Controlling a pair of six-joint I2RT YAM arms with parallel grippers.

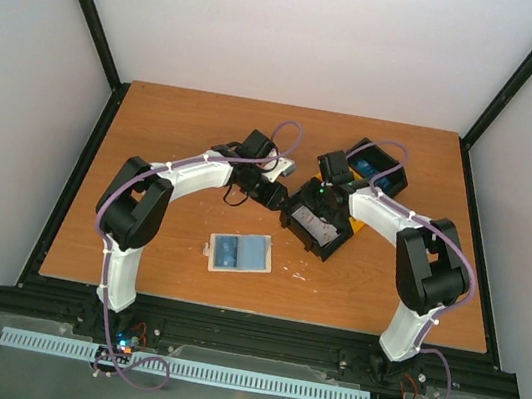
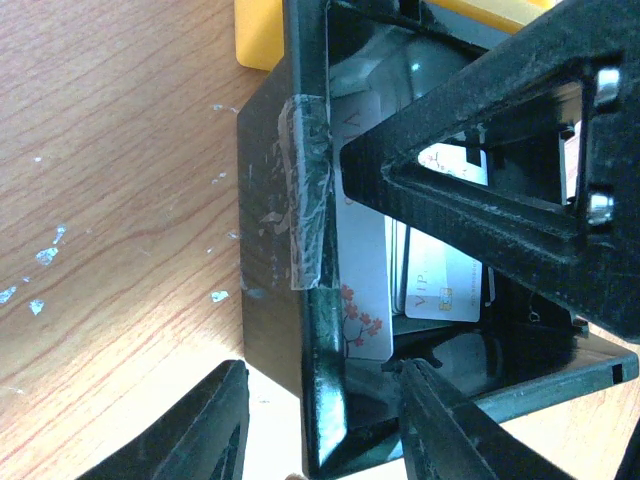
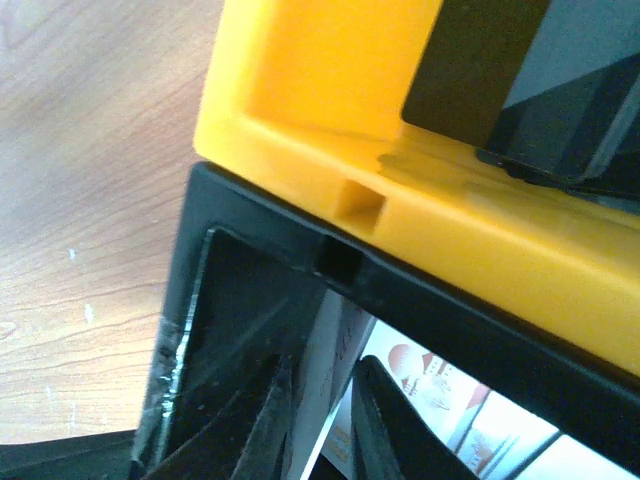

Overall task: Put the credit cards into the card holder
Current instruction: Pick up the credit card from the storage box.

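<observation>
The cream-beige card holder (image 1: 255, 255) lies on the table near the front, with a blue card (image 1: 226, 250) on its left part. Several credit cards sit in the near black compartment of a black-and-yellow tray (image 1: 351, 225): a white card with red blossoms (image 2: 362, 290) and a white VIP card (image 2: 445, 285). My right gripper (image 3: 325, 368) reaches into that compartment, its fingers around a white card (image 3: 322, 340) standing on edge. It also shows in the top view (image 1: 315, 223). My left gripper (image 2: 320, 368) is open, its fingers on either side of the tray's black wall (image 2: 310, 330).
The tray's far black compartment (image 1: 380, 167) holds more blue things. Its yellow part (image 3: 330, 90) lies between the compartments. Both arms meet over the middle of the table (image 1: 155, 131). Black frame rails run along the table's edges.
</observation>
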